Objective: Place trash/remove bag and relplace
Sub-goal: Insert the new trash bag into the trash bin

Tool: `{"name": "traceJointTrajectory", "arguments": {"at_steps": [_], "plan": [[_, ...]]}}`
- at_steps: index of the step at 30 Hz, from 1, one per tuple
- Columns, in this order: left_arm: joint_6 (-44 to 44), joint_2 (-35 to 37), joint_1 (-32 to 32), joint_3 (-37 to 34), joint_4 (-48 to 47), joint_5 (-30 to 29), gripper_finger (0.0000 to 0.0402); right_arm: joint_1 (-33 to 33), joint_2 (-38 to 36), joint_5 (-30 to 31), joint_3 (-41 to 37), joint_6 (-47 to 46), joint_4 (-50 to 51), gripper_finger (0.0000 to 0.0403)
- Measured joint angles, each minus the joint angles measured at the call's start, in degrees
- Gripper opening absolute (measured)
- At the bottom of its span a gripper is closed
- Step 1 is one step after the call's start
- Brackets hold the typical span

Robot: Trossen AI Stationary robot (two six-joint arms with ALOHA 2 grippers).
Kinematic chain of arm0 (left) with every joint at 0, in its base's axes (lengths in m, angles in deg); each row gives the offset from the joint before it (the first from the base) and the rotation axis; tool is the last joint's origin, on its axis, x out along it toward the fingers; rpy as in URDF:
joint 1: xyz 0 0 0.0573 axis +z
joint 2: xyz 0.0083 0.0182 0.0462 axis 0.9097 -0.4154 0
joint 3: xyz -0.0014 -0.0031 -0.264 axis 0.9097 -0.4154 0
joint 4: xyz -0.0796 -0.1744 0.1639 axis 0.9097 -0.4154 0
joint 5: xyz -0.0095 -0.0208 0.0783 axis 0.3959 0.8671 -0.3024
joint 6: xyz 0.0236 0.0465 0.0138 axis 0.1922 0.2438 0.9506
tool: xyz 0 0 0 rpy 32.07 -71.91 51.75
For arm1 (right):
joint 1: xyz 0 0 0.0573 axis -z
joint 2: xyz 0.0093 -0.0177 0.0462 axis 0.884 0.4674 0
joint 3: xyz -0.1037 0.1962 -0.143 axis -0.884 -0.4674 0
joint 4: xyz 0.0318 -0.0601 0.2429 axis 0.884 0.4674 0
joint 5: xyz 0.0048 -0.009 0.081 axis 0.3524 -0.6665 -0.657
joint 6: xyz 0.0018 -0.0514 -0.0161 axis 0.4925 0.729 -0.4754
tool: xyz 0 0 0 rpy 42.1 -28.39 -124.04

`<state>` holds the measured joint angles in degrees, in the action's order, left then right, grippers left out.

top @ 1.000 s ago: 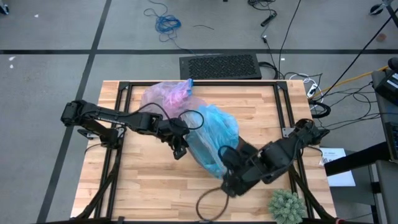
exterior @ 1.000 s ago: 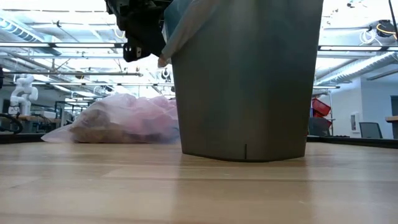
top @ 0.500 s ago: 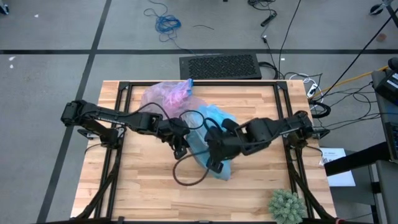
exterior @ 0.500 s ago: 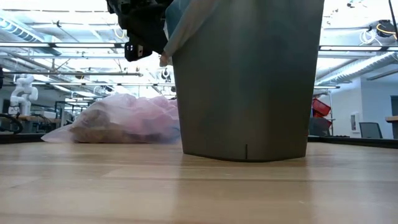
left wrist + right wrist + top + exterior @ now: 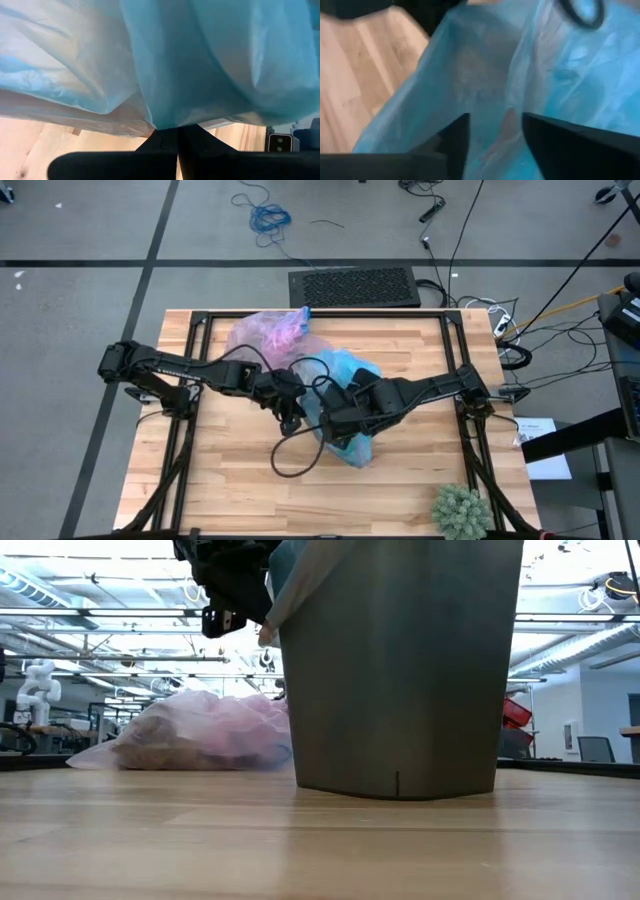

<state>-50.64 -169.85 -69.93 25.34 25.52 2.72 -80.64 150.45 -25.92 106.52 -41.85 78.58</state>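
Now lavender bag (image 5: 268, 333) behind bin, apart from left hand (image 5: 291, 420).

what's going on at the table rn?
Both arms are fitting a light blue bag into the grey bin. The left gripper is shut on the bag's edge; the right gripper is open over the bag. The filled pink bag lies on the table behind the bin.

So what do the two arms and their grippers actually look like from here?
Both arms are dark, near-black, jointed links. The left arm bears pale lettering along its link, and a black cable loops above its wrist. A loose black cable hangs in a loop under the right arm. The left gripper and right gripper each have two flat dark fingers.
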Motion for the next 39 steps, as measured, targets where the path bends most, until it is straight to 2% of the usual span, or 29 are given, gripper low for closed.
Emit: {"name": "traceJointTrajectory", "arguments": {"at_steps": [5,6,15,18,21,23,31,33,36,39], "plan": [[-0.67,0.00,0.00,0.02,-0.12,0.21,0.0000,-0.54,0.06,1.10,0.02,0.32,-1.41,0.0031],[-0.69,0.00,0.01,0.02,-0.16,0.30,0.0000,-0.98,-0.13,1.64,0.02,0.28,-1.09,0.0016],[-0.71,0.00,0.02,0.02,-0.11,0.35,0.0000,-3.04,-4.16,4.91,0.04,-6.92,-0.29,0.0003],[-0.74,0.00,0.01,0.02,-0.04,0.35,0.0000,-3.81,-4.60,4.08,0.04,-7.06,-0.44,0.0005],[-0.86,0.00,0.01,0.02,-0.04,0.35,0.0000,-4.42,-4.60,-0.69,0.04,-4.62,-0.95,0.0021],[-0.88,0.00,0.02,0.02,0.00,0.35,0.0000,-4.76,-4.60,-2.98,0.04,-4.00,-0.98,0.0048],[-0.95,0.04,0.02,0.02,0.40,1.59,0.0000,-4.63,-3.83,-4.12,-0.01,-4.57,-2.38,0.0224],[-0.69,0.07,0.00,0.02,0.40,1.64,0.0000,-4.03,-2.74,-3.95,-0.29,-3.28,-3.86,0.0258],[-0.55,0.07,0.02,0.02,0.37,1.84,0.0000,-2.72,-0.50,-2.19,-0.37,-3.81,-3.26,0.0277],[-0.49,0.07,0.02,0.02,0.35,1.85,0.0000,-1.31,0.83,0.64,-0.45,-7.76,-0.35,0.0252]]}}
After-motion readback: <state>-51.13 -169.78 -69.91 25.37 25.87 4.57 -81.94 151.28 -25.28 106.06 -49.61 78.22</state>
